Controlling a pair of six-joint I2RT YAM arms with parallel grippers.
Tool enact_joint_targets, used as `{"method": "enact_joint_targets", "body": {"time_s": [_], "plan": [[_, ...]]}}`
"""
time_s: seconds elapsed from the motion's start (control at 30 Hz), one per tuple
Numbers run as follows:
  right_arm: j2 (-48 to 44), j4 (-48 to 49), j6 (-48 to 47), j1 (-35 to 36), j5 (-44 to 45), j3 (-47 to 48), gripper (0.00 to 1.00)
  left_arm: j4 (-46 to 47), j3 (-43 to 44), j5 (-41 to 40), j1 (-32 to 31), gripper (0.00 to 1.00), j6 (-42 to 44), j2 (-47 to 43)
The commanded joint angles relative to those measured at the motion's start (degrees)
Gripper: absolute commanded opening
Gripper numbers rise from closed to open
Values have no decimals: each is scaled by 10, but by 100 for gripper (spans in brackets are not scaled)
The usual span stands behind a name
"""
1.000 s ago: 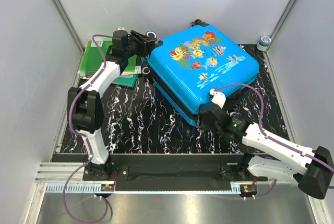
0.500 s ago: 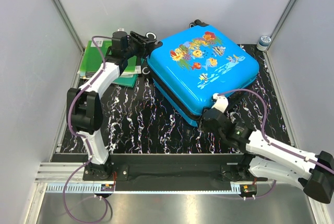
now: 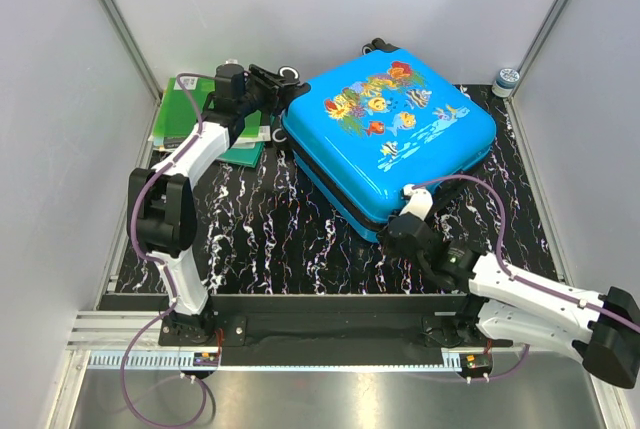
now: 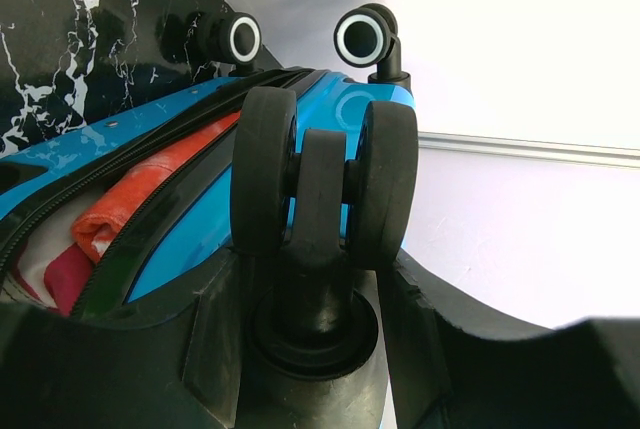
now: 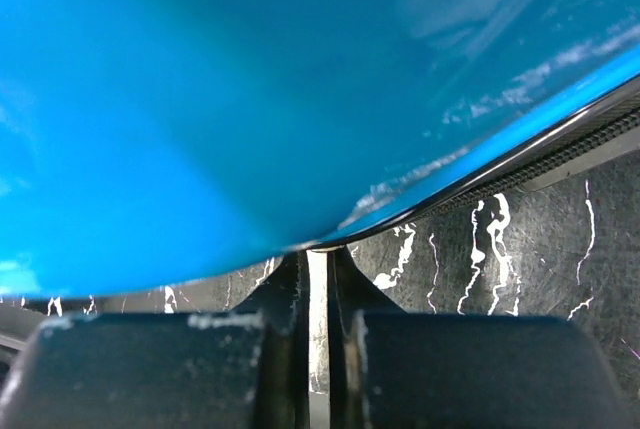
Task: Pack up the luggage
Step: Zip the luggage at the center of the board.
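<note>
Green folders [image 3: 185,109]: on the far left of the worktop [image 3: 270,219], partly under my left arm.
Left hand [image 3: 272,82]: at the luggage's far-left corner, fingers [image 4: 225,329] half spread with one on each side of a twin wheel [image 4: 325,174]. By the look of it they are pinching that wheel, though I can't see the contact cleanly.
Luggage [image 3: 390,139]: lying flat in the middle and far right of the worktop, printed shell up and lid down. The seam isn't shut. From the left wrist I see red and white cloth [image 4: 150,189] bulging through the gap by the wheel.
Right hand [image 3: 400,232]: at the near corner of the luggage, fingers pressed together, tips right at the shell's lower edge.
Small jar [image 3: 507,77]: far right corner, well apart from everything.
Step in hand: I judge this to be closing up. The contents are in, the left hand steadies the case and the right works the seam at the near corner.
Next move: probably running the zip along the seam. That calls for the left hand keeping hold, and the cloth needs to be tucked clear of the teeth first or it may snag.
Hidden: I can't tell whether the right fingers have a zip pull between them, as only a pale sliver shows there. The handle and the far side of the case are out of sight.
</note>
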Motion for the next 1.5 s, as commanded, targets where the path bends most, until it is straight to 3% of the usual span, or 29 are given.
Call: {"method": "enact_joint_targets", "body": {"time_s": [0.0,0.47,0.9,1.03,1.17,1.3,1.4,1.47], "plan": [[3,40,4,3,30,-17,0,80,14,35,0,0,12,-36],[60,51,33,108,88,39,0,58,16,13,0,0,33,-6],[149,109,-19,120,104,92,0,85,-3,33,-1,0,18,2],[127,86,-4,119,110,100,0,86,1,41,1,0,21,4],[60,-3,22,120,119,95,18,77,8,49,5,0,26,9],[1,-77,49,120,133,77,47,67,12,50,5,0,31,11],[-20,-90,55,119,137,55,59,65,14,50,5,0,35,10],[-12,-91,63,119,135,50,60,58,15,49,5,0,41,9]]}}
